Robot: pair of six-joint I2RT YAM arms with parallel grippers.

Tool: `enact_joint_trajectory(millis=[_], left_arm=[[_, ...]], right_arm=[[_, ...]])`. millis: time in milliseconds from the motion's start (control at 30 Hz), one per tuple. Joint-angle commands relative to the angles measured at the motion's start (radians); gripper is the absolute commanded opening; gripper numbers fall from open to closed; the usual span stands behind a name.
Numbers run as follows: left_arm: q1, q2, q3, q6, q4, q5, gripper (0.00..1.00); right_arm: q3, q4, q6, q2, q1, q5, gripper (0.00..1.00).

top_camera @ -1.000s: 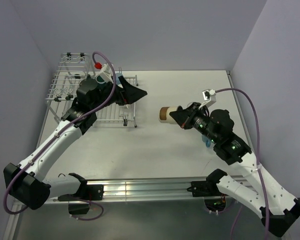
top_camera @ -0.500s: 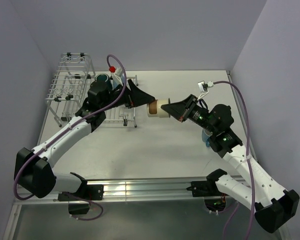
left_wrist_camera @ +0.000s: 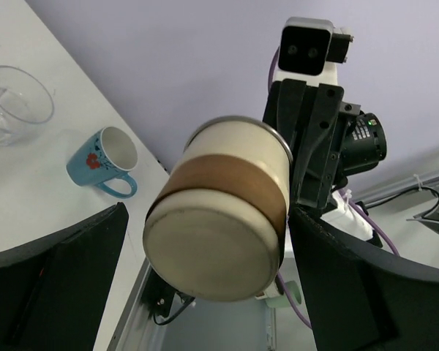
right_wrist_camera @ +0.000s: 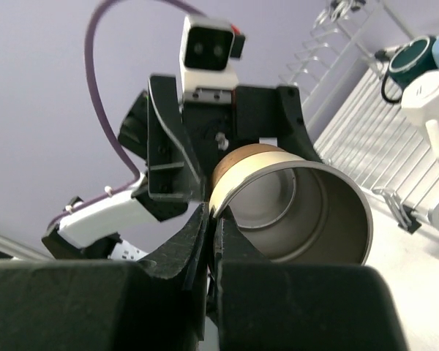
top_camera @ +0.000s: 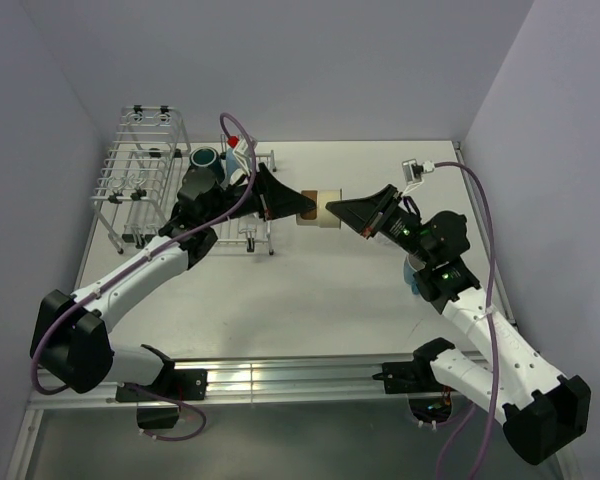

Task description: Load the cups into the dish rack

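Observation:
My right gripper (top_camera: 330, 210) is shut on the rim of the cream mug (top_camera: 315, 209), which has a brown band, and holds it sideways in the air over the table's middle. In the right wrist view the fingers (right_wrist_camera: 197, 241) pinch the mug's wall (right_wrist_camera: 293, 205). My left gripper (top_camera: 302, 205) is open, with its fingers on either side of the mug's base (left_wrist_camera: 219, 212) and a gap on the left side. The wire dish rack (top_camera: 130, 185) stands at the far left with a dark teal mug (top_camera: 205, 157) at its back. A blue mug (left_wrist_camera: 102, 157) and a clear glass (left_wrist_camera: 14, 102) stand on the table.
The rack's tall basket (top_camera: 155, 125) is at the back left corner. The blue mug shows partly behind my right arm (top_camera: 415, 275) near the table's right edge. In the right wrist view the rack's grid (right_wrist_camera: 366, 139) and the teal mug (right_wrist_camera: 410, 62) lie behind the left arm.
My right gripper has carried the cream mug leftward. My left gripper has swung right from over the rack, and its open fingers now flank the mug's base.

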Motion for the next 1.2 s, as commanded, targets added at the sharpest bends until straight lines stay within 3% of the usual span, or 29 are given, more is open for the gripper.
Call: enact_joint_trajectory(millis=[0, 267, 500, 800, 900, 1067, 1100, 1167], left_arm=[[-0.005, -0.022, -0.014, -0.043, 0.100, 0.053, 0.99], [-0.006, -0.039, -0.017, -0.054, 0.098, 0.059, 0.99], [-0.006, -0.028, -0.014, -0.082, 0.135, 0.064, 0.96], [-0.011, -0.022, -0.017, -0.103, 0.158, 0.055, 0.77], [-0.014, -0.020, -0.017, -0.102, 0.158, 0.053, 0.64], [-0.017, -0.022, -0.003, -0.073, 0.118, 0.036, 0.26], [-0.017, -0.022, 0.000, -0.066, 0.096, 0.032, 0.21], [-0.017, -0.029, 0.011, -0.045, 0.071, 0.024, 0.10]], right_arm=[[-0.008, 0.161, 0.040, -0.017, -0.027, -0.005, 0.00], [-0.032, 0.312, 0.113, 0.041, -0.037, -0.026, 0.00], [-0.040, 0.320, 0.104, 0.047, -0.035, -0.028, 0.00], [-0.062, 0.343, 0.109, 0.063, -0.035, -0.040, 0.00], [-0.059, 0.336, 0.098, 0.064, -0.035, -0.042, 0.00], [-0.052, 0.289, 0.055, 0.055, -0.034, -0.042, 0.00], [-0.048, 0.277, 0.046, 0.047, -0.034, -0.037, 0.03], [-0.046, 0.232, 0.018, 0.037, -0.034, -0.026, 0.18]])
